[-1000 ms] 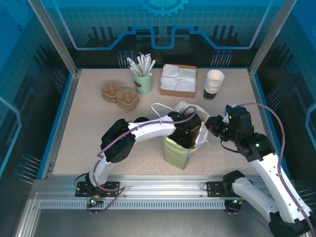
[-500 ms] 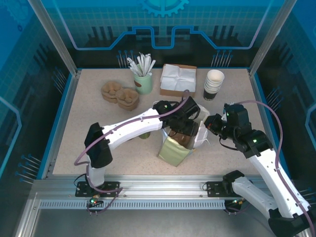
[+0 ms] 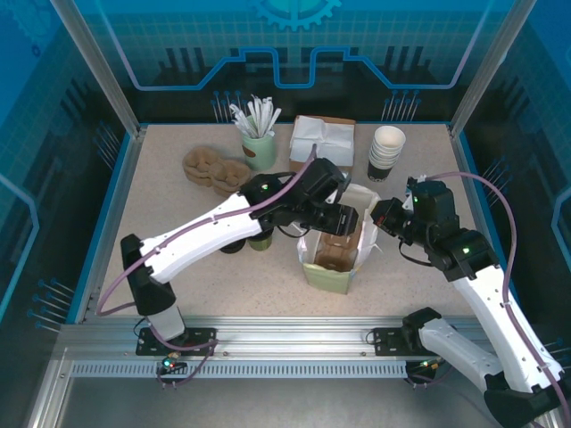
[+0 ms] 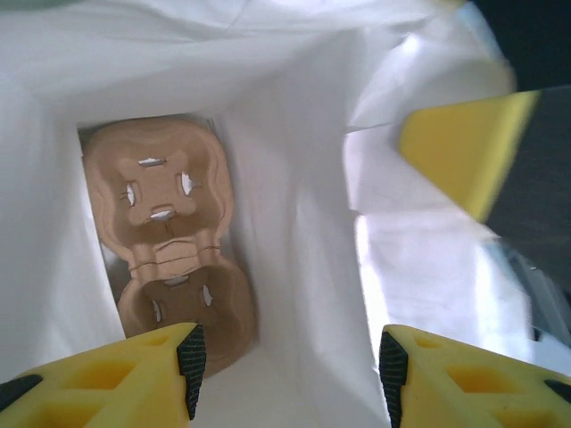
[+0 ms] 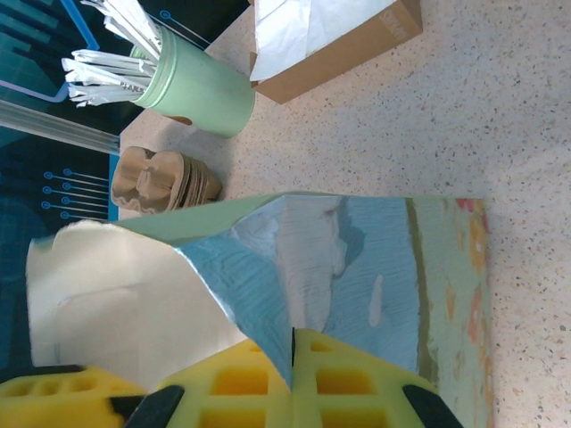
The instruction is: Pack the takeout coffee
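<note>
The paper bag (image 3: 328,267) stands open at the table's middle, white inside, with a brown cup carrier (image 4: 169,250) lying at its bottom. My left gripper (image 4: 290,366) hovers open over the bag's mouth, looking at a slant into it, with nothing between its fingers; from above it sits at the bag's far rim (image 3: 346,221). My right gripper (image 5: 293,361) is shut on the bag's right rim (image 3: 379,218), holding the mouth apart. The takeout coffee (image 3: 260,239), a small dark olive cup, stands left of the bag, partly hidden under my left arm.
A dark round thing (image 3: 230,245) sits beside the coffee. Along the back stand a carrier stack (image 3: 217,169), a green cup of stirrers (image 3: 259,147), a napkin box (image 3: 321,144) and stacked cups (image 3: 386,153). Glass walls ring the table.
My left gripper has come up out of the bag toward the far side, and the arm has stretched out. The bag has shifted and stands more upright. The right gripper kept its hold.
</note>
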You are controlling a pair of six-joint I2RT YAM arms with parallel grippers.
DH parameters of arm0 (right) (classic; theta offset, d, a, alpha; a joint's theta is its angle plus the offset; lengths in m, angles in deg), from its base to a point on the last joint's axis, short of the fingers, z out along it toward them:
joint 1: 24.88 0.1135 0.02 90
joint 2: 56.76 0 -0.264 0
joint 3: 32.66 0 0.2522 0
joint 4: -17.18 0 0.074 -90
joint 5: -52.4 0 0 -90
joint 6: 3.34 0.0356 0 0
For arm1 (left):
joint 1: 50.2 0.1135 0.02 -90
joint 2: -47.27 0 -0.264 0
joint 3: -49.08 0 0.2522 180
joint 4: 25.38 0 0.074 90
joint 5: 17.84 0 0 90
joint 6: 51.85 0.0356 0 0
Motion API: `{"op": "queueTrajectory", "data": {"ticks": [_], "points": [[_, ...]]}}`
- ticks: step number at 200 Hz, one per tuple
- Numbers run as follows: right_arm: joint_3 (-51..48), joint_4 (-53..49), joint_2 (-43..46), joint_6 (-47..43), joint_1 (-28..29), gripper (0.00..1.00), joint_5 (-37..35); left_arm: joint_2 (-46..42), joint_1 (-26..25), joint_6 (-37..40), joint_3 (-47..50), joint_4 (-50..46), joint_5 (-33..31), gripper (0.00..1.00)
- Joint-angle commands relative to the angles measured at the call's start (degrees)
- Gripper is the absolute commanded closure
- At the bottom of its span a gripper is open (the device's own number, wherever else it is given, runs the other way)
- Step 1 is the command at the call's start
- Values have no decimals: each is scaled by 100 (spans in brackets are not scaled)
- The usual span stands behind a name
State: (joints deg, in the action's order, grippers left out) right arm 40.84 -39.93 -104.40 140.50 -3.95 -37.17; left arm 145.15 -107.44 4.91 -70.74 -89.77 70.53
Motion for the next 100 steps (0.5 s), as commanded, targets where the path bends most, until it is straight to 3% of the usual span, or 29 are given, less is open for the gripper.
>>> {"op": "queueTrajectory", "data": {"ticks": [1, 46, 100], "points": [[248, 193, 50, -408, -55, 100, -64, -692, -9, 133, -183, 171, -102, 44], [287, 628, 282, -1372, -98, 100, 262, -1998, 170, 393, 667, 638, -815, 43], [212, 927, 645, -1989, -167, 100, 650, -3130, 834, 478, 1767, 793, -1225, 41]]}}
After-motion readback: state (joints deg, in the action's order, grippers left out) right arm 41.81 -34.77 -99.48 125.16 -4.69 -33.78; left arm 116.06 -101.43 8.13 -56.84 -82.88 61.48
